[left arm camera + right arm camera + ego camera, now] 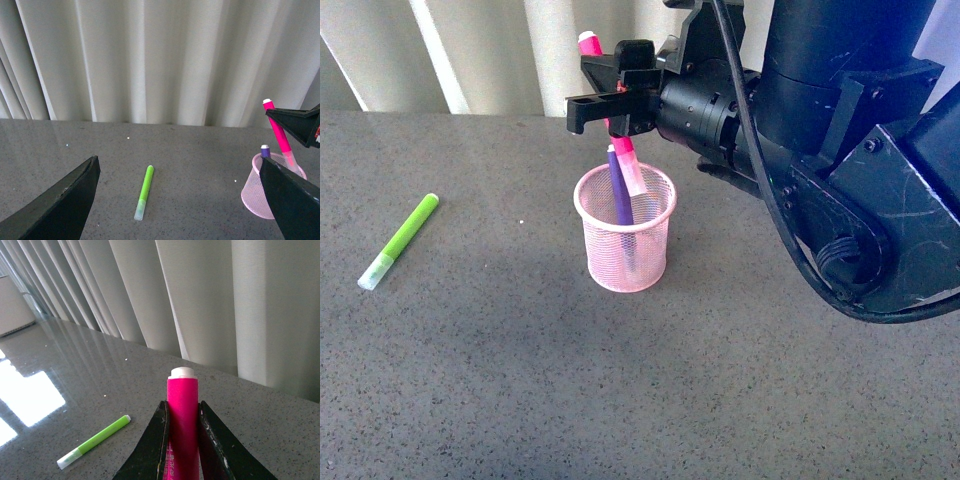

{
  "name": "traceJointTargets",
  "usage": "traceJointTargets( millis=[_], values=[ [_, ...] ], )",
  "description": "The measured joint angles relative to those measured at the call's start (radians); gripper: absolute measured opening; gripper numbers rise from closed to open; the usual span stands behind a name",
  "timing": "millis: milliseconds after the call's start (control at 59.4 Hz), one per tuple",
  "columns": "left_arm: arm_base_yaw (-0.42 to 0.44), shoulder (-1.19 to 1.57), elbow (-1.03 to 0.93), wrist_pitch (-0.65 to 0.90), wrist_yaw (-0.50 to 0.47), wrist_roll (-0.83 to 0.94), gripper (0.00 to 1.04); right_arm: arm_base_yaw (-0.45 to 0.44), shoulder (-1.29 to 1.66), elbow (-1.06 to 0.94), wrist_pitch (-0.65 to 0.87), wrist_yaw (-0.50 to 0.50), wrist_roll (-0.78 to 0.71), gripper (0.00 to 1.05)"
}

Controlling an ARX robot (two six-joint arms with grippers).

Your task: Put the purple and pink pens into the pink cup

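My right gripper is clamped on the magenta-pink marker pen, jaws tight against its barrel, frosted cap end dipping inside the light pink wire-mesh cup on the grey table. The dark purple pen already leans inside (upright-ish). My left gripper hangs wide apart, holding nothing, back from the lime-green marker.

We note the right arm: matte black, blocky housing, visible screws, a black cable looping alongside; black wedge-shaped gripper fingers.
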State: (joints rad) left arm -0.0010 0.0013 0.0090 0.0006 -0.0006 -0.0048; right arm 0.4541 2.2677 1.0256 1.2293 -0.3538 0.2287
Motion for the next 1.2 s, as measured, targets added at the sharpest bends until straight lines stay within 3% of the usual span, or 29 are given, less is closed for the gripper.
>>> traceJointTargets(
  millis=[118,572,858,1094,1195],
  values=[
    [0.0,0.0,0.0,0.0,0.0,0.0,0.98,0.003,0.008,0.009,0.0,0.005,-0.004,0.13],
    [0.0,0.0,0.0,0.0,0.0,0.0,0.98,-0.003,0.009,0.01,0.0,0.012,0.009,1.0],
    [0.0,0.0,0.0,0.0,0.0,0.0,0.98,-0.069,-0.222,-0.126,0.004,0.0,0.06,0.98],
    [0.0,0.0,0.0,0.0,0.0,0.0,0.98,-0.227,-0.601,-0.32,-0.027,-0.039,0.096,0.98],
    [0.0,0.0,0.0,0.0,0.0,0.0,0.98,-0.321,-0.831,-0.445,-0.134,-0.087,0.114,0.98]
  ],
)
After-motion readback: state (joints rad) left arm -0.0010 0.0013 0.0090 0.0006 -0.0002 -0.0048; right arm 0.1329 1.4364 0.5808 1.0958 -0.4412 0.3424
